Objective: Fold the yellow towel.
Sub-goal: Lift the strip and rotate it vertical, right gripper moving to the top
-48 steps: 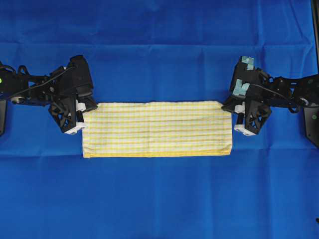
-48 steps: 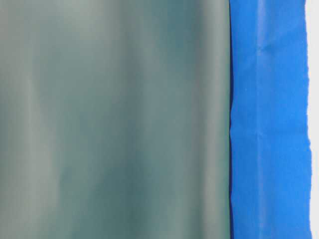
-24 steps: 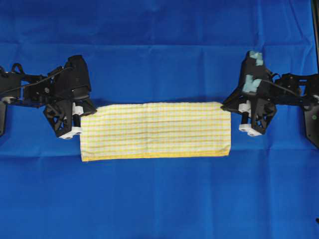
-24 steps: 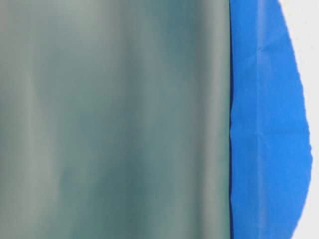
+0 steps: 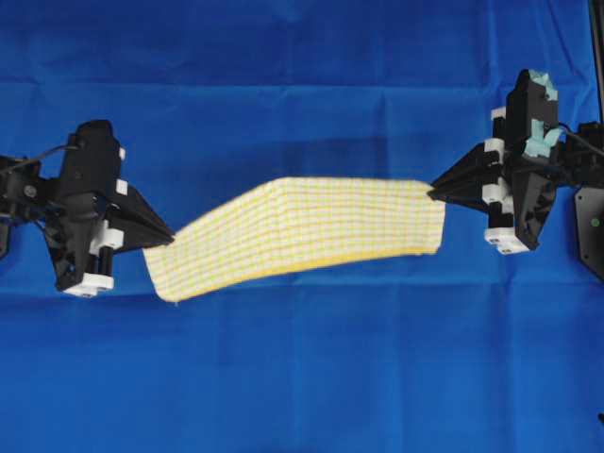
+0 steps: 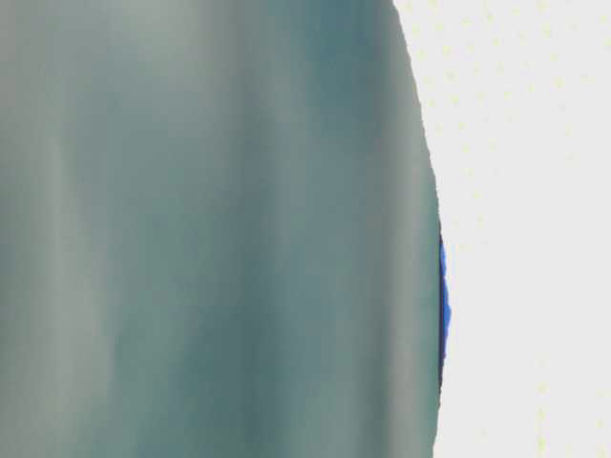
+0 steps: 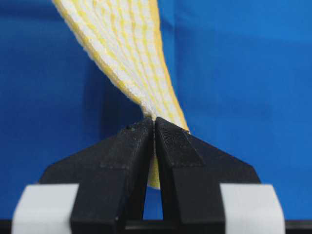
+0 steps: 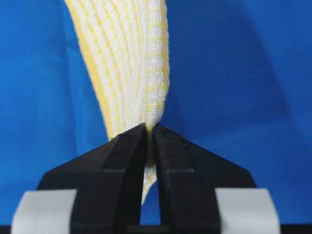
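Lifted since a second ago: towel hangs between my left tool and right tool, each pinching an end. Mid second fold; next, keep turning the towel with the ends apart.

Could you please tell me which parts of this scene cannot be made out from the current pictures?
- Table-level view: a blurred grey-green surface fills most of the frame; what it is cannot be told. The yellow towel is washed out to near white.
- Wrist views: the towel's pinched part is hidden inside the left end effector and right end effector.
- Overhead view: both arms are cut off by the frame edges.
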`<state>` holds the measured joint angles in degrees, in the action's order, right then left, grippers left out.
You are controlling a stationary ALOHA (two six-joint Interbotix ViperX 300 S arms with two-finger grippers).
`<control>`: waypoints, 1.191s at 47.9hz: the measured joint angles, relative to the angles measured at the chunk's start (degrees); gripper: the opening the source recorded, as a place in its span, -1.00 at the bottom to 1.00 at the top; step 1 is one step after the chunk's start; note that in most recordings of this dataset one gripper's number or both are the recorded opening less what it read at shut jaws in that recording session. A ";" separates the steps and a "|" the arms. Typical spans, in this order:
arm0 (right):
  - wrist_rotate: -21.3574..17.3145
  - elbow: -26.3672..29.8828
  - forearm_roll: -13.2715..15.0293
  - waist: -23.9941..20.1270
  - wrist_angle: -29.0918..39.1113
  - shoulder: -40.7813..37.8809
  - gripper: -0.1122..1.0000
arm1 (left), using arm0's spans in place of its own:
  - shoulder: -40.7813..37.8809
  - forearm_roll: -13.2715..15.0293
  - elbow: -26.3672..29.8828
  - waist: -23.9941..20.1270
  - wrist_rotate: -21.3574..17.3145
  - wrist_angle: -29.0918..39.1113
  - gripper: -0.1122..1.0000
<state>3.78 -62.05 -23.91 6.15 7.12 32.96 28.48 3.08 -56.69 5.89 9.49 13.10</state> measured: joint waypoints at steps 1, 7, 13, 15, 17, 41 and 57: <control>0.00 0.00 0.09 -0.09 -0.09 -0.09 -0.72 | 0.26 0.00 -0.18 0.00 0.00 0.00 -0.77; 0.00 0.62 0.44 0.09 -1.23 -1.85 -0.72 | 0.53 0.00 -0.26 0.18 0.09 -0.53 -0.77; 0.00 2.11 0.88 2.55 -3.60 -4.83 -0.72 | -0.18 -0.09 -0.18 1.05 0.18 -2.29 -0.77; 0.00 2.64 0.97 3.78 -4.57 -5.71 -0.72 | -0.62 0.00 -0.09 1.76 0.26 -3.43 -0.77; 0.00 3.25 1.05 5.10 -5.54 -6.68 -0.72 | -1.14 0.00 0.09 2.55 0.09 -4.66 -0.77; 0.18 12.39 1.14 17.58 -10.63 -17.93 -0.72 | -15.03 0.00 9.32 5.98 -0.70 -15.12 -0.77; 0.35 18.46 3.08 22.24 -10.81 -22.94 -0.72 | -25.22 -0.26 20.13 7.03 -2.64 -15.47 -0.77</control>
<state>4.13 -43.59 -20.83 28.39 -3.69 10.02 3.25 2.81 -36.56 12.92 6.86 -2.37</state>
